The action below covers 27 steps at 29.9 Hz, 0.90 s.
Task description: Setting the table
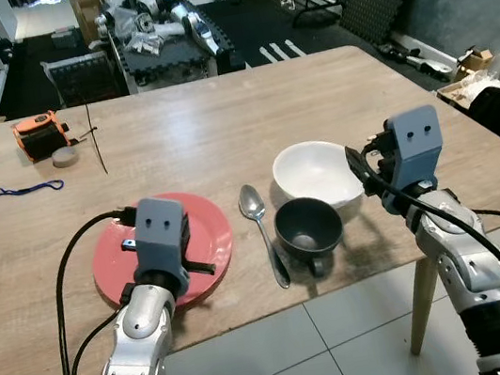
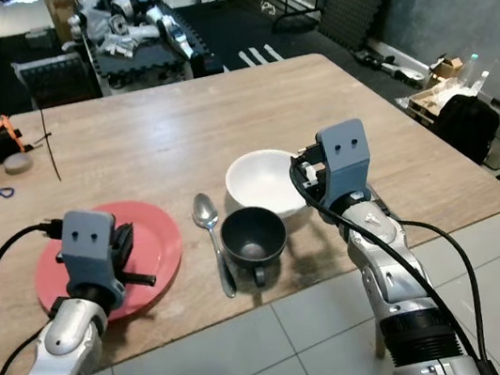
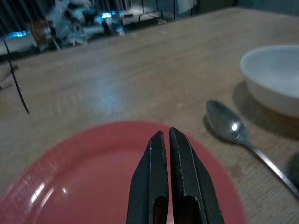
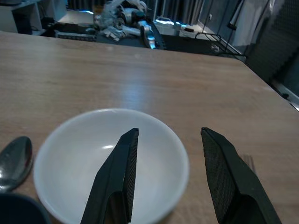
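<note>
At the near edge of the bench, right hand (image 4: pixel 166 175) sits low at the right side of the white bowl (image 1: pixel 317 173), fingers spread apart; one finger over the bowl's hollow, the other outside the rim, above a fork. Not gripping. Bowl upright, nothing inside that can be made out.

Left hand (image 3: pixel 169 175) hovers over the near part of the red plate (image 1: pixel 208 235), fingers pressed together, nothing between them. Plate flat on the bench, nothing on it apart from the hand above.

Between plate and bowl: spoon (image 1: pixel 261 228), lying bowl-end away from the robot, handle running toward the near edge. Just beside it on the right, a dark cup (image 1: pixel 308 230), upright, touching or almost touching the front of the white bowl; cannot tell which.

Bench (image 1: pixel 221 125) is light wood, mostly bare in the middle. Far left of it: an orange and black device (image 1: pixel 39 133), a small round tape roll (image 1: pixel 64 157) beside it, a thin black wire (image 1: pixel 98 145), a blue cord (image 1: pixel 18 192). Beyond the bench, clutter on a dark floor.
</note>
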{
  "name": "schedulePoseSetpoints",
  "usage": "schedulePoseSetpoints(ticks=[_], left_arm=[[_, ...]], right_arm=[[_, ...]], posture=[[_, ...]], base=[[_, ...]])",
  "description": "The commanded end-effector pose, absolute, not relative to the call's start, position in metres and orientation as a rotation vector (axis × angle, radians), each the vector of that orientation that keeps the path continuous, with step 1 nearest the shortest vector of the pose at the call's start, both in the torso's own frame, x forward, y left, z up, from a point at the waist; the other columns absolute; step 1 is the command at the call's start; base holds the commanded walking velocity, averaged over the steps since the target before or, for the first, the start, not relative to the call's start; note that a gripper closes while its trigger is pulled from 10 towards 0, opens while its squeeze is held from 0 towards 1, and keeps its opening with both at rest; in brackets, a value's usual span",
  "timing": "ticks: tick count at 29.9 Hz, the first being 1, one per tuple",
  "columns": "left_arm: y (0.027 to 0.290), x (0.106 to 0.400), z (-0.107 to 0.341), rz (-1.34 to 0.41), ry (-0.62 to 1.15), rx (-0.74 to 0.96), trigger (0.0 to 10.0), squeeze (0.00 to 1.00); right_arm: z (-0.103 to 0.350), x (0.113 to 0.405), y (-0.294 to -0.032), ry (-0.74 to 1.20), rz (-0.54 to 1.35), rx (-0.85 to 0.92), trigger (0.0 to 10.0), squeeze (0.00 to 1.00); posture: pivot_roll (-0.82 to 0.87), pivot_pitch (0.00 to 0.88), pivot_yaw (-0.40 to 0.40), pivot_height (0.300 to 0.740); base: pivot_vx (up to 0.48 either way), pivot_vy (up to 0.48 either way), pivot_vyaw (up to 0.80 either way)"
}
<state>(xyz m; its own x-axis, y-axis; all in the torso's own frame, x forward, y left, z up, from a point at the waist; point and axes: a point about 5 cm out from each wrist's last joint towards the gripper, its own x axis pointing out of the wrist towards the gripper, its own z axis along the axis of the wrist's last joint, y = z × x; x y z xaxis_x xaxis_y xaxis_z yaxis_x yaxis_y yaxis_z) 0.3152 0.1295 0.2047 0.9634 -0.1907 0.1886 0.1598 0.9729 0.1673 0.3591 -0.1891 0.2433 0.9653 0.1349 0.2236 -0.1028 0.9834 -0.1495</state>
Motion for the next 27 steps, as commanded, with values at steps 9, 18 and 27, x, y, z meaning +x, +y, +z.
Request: schedulePoseSetpoints(ticks=[9,18,27], left_arm=[[0.129,0.312,0.196,-0.187,-0.167,0.155,10.0,0.00],[0.131,0.310,0.192,-0.200,-0.151,0.163,10.0,0.00],[0.119,0.315,0.199,-0.222,-0.173,0.150,10.0,0.00]], right_arm=[[0.252,0.351,-0.220,-0.144,0.068,-0.132,10.0,0.00],[0.257,0.279,-0.211,-0.062,0.323,-0.247,10.0,0.00],[0.248,0.325,-0.221,-0.013,0.044,-0.227,10.0,0.00]], posture=[[-0.01,0.130,0.026,0.740],[-0.05,0.145,0.033,0.740],[-0.02,0.152,0.029,0.740]], base=[[0.000,0.000,0.00],[0.000,0.000,0.00],[0.000,0.000,0.00]])
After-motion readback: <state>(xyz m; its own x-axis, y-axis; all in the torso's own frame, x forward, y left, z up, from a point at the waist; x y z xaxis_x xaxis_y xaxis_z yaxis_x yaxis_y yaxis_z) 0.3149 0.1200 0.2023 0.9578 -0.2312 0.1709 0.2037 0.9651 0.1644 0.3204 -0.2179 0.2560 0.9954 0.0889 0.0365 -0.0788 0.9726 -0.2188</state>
